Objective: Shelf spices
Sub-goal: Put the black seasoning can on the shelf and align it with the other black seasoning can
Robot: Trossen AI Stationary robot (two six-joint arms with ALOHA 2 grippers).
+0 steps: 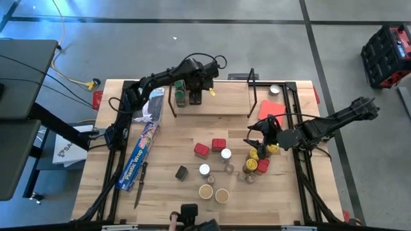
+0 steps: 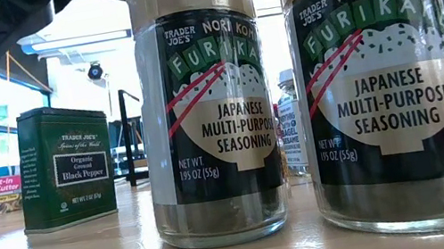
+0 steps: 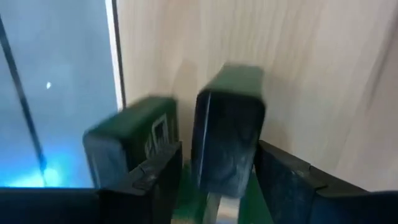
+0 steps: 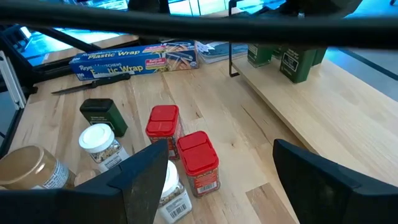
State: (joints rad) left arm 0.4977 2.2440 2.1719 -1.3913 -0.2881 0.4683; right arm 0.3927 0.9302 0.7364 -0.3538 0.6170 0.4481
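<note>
The shelf (image 1: 225,102) is a light board in a black wire frame at the table's far side. At least three green tins stand on its left end. My left gripper (image 1: 196,96) points down over the right-hand tin (image 3: 227,143), open, one finger on each side; another tin (image 3: 134,140) stands just beside it. Loose spices lie mid-table: red tins (image 1: 201,150), white-lidded jars (image 1: 226,154), tan-lidded jars (image 1: 205,191) and yellow-lidded jars (image 1: 253,154). My right gripper (image 1: 255,138) hovers open above the yellow-lidded jars. The low view shows two furikake jars (image 2: 207,118) and a pepper tin (image 2: 63,165).
A long blue plastic-wrap box (image 1: 141,154) and a knife (image 1: 140,189) lie along the table's left side. A flat red card (image 1: 271,109) lies by the shelf's right end. A dark tin (image 1: 182,172) stands alone, left of the jars. Bare board runs along the shelf's middle (image 4: 298,106).
</note>
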